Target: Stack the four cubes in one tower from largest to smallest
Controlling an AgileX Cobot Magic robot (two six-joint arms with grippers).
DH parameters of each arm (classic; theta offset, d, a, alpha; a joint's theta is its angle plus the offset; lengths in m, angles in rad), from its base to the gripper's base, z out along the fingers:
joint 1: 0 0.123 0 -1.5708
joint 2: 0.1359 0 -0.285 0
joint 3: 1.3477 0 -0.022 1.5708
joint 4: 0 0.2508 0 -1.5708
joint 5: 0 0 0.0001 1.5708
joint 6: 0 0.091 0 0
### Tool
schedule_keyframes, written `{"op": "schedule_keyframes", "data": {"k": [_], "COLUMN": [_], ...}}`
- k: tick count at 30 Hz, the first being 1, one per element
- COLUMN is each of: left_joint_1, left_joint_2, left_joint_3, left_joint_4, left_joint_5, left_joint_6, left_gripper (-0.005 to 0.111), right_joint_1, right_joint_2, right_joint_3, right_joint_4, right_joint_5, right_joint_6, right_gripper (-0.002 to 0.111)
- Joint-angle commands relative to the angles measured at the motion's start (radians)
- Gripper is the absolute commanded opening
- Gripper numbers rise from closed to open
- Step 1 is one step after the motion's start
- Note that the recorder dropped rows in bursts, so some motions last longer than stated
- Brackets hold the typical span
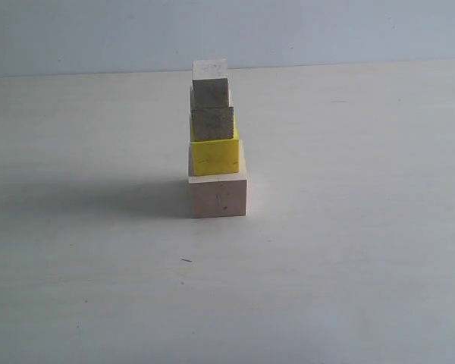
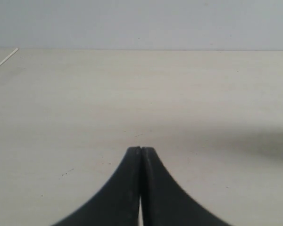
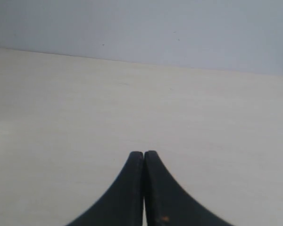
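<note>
Looks done to me. The tower (image 1: 214, 140) stands on its own near the middle of the table (image 1: 364, 265), four levels, narrowing upward: pale largest cube (image 1: 218, 196) at the base, yellow cube (image 1: 214, 157) on it, lower small wooden cube (image 1: 212, 123) next, top small wooden cube (image 1: 211, 92) last. Order is right, largest to smallest. Nothing loose on the table, so I judge no stacking is left.

Alignment isn't perfect: the upper levels sit slightly left of the base's centre in the exterior view. No visible tilt, though.

Left gripper (image 2: 141, 149): black jaws pressed together, holding nothing, over bare tabletop. Right gripper (image 3: 144, 152): same, pressed together and empty. Neither arm shows in the exterior view, and only a sliver of a pale cube shows at the left edge of the right wrist view, so both are well apart from the stack.

Materials:
- Base is pale pinkish wood with a matte, faintly speckled front.
- The yellow one is a smooth, saturated, painted-looking block with crisp edges.
- The two small ones are raw beige-brown wood. Their fronts are in shade and read grey; the top face of the upper one catches light.
- The table is a light, matte wood-grain surface.
- The stack throws a soft shadow (image 1: 98, 197) to the left.
</note>
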Motion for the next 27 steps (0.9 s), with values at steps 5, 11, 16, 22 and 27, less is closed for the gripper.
{"op": "schedule_keyframes", "data": {"k": [5,11,16,22,27], "left_joint_1": [-0.006,-0.006,-0.006,-0.006,-0.006], "left_joint_2": [-0.005,-0.005,-0.005,-0.005,-0.005], "left_joint_3": [0.003,0.003,0.003,0.003,0.003], "left_joint_4": [-0.014,-0.014,-0.014,-0.014,-0.014], "left_joint_5": [-0.010,-0.010,-0.010,-0.010,-0.010], "left_joint_6": [0.001,0.001,0.001,0.001,0.001], "left_gripper": [0.000,0.000,0.000,0.000,0.000], "right_joint_1": [0.002,0.002,0.002,0.002,0.002], "right_joint_2": [-0.007,-0.007,-0.007,-0.007,-0.007], "right_joint_3": [0.003,0.003,0.003,0.003,0.003], "right_joint_4": [-0.020,-0.020,-0.008,-0.008,-0.008], "right_joint_5": [0.001,0.001,-0.004,-0.004,-0.004], "right_joint_6": [0.014,0.014,0.014,0.014,0.014], "right_gripper": [0.000,0.000,0.000,0.000,0.000]}}
